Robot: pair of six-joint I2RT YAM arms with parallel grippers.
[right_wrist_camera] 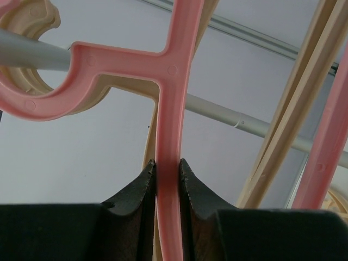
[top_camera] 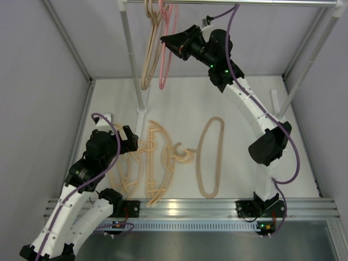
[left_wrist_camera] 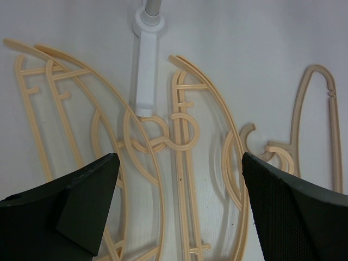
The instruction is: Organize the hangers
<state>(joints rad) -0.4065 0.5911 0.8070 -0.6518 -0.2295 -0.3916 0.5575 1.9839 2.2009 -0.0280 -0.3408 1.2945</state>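
Thin pink plastic hanger point(right_wrist_camera: 173, 70) on grey metal rail point(right_wrist_camera: 27, 51)
My right gripper point(right_wrist_camera: 167, 163) pinches it; left gripper point(left_wrist_camera: 178, 160) gapes wide.

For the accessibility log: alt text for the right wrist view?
The right gripper is shut on the stem of a pink hanger whose hook curves around a grey rail. A beige hanger hangs just behind it.

Robot lab cell: alu rail point(top_camera: 190, 206), grey panel walls point(top_camera: 38, 81), white tabletop point(top_camera: 185, 103), 2 bolted arms point(top_camera: 251, 104).
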